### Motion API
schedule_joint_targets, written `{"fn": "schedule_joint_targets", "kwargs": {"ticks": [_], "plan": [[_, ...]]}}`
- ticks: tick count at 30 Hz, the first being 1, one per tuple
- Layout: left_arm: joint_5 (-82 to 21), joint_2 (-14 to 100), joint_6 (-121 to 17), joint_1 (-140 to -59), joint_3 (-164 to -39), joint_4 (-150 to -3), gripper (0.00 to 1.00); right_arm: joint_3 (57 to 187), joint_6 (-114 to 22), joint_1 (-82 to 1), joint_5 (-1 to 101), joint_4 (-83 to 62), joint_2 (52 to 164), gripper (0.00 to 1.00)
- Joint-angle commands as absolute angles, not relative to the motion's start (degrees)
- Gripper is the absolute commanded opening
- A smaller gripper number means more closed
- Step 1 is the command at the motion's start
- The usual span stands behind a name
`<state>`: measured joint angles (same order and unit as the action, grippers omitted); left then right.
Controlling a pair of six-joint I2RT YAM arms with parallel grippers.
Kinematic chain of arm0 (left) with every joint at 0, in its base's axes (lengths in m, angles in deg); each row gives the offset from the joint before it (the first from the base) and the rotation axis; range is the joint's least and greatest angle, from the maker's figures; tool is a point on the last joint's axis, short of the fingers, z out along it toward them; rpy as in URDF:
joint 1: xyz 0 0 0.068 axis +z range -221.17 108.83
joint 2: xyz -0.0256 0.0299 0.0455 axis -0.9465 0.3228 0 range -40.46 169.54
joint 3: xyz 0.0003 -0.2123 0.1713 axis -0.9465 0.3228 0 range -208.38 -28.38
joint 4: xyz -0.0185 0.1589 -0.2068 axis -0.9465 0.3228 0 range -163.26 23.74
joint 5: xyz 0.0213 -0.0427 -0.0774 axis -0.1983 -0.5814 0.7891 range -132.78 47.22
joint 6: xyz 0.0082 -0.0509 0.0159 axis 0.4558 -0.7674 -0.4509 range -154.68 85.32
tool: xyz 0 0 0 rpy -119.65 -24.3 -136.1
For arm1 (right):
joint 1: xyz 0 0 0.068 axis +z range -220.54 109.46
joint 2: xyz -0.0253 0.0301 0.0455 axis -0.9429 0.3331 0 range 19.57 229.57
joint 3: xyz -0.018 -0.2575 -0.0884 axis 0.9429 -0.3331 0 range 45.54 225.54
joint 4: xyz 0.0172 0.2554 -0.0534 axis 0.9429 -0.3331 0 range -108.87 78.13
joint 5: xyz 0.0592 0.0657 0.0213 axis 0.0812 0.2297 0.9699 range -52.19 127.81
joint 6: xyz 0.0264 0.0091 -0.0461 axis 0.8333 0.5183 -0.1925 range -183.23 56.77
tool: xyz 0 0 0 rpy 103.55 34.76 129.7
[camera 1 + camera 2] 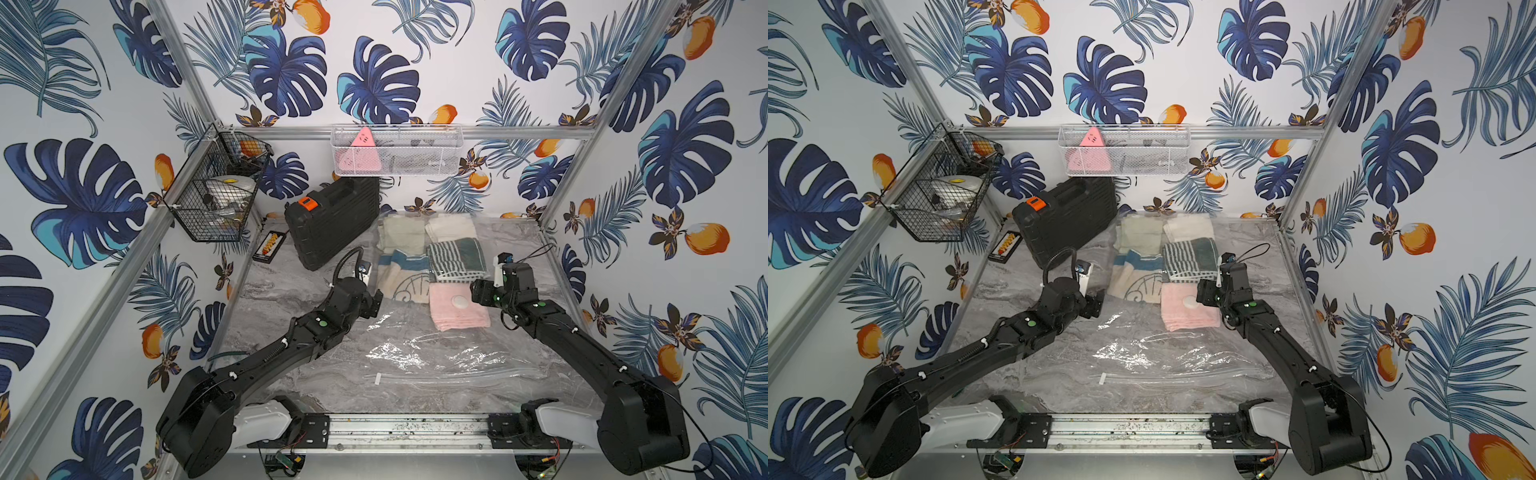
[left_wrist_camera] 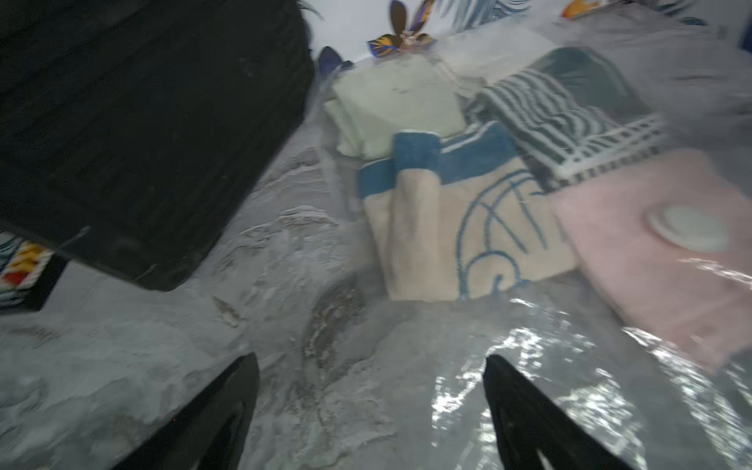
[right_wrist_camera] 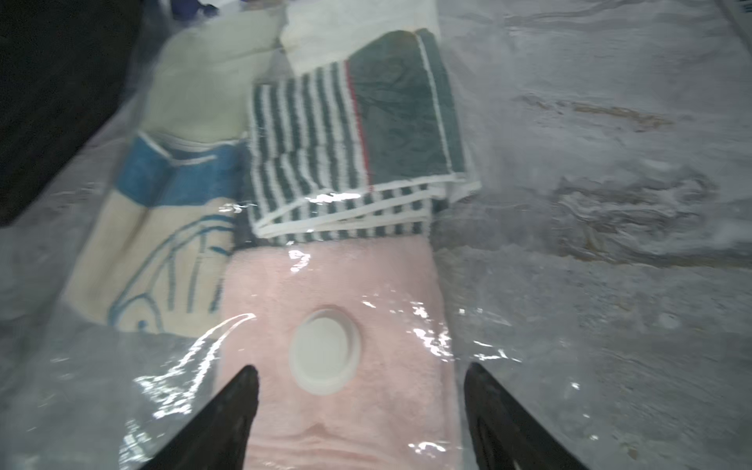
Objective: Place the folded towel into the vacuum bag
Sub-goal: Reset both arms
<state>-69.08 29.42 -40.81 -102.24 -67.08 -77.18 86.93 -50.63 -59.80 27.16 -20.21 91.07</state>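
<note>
Folded pink towel (image 1: 453, 319), position?
- Inside the vacuum bag (image 1: 415, 353), flat on the marble table (image 1: 270, 299), beneath the round white valve (image 3: 325, 352), just on the near side of the striped green towel (image 1: 455, 257).
- Right gripper (image 3: 361, 366)?
- Jaws spread with nothing between them, at the pink towel's right edge.
- Left gripper (image 2: 370, 362)?
- Jaws likewise spread and empty, at the bag's left edge, near the blue-and-cream towel (image 1: 405, 274).
</note>
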Motion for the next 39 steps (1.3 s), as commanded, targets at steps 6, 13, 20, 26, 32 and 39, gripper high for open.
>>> {"fn": "schedule_joint_targets", "kwargs": {"ticks": [6, 13, 20, 26, 32, 39], "plan": [[-82.36, 35.17, -46.01, -92.59, -59.98, -96.37, 0.91, 75.09, -51.46, -66.38, 17.46, 5.76, 93.83, 0.81], [-72.21, 45.02, -38.90, -83.58, -63.02, -104.59, 0.99, 68.37, -56.01, -67.95, 24.88, 30.71, 103.53, 0.80], [-60.39, 44.75, -33.96, -79.23, -60.85, -110.00, 0.99, 59.90, -59.94, -68.79, 32.43, 61.98, 115.88, 0.83], [-64.75, 46.84, -34.70, -79.43, -54.93, -116.46, 0.99, 66.03, -60.22, -68.70, 32.75, 46.89, 113.66, 1.00], [-60.91, 52.15, -34.18, -78.36, -55.05, -120.69, 0.99, 66.89, -59.54, -68.84, 32.35, 44.83, 113.95, 1.00], [-62.67, 53.46, -36.43, -77.41, -49.00, -131.24, 0.99, 66.90, -59.62, -68.79, 32.09, 45.27, 114.03, 1.00]]}}
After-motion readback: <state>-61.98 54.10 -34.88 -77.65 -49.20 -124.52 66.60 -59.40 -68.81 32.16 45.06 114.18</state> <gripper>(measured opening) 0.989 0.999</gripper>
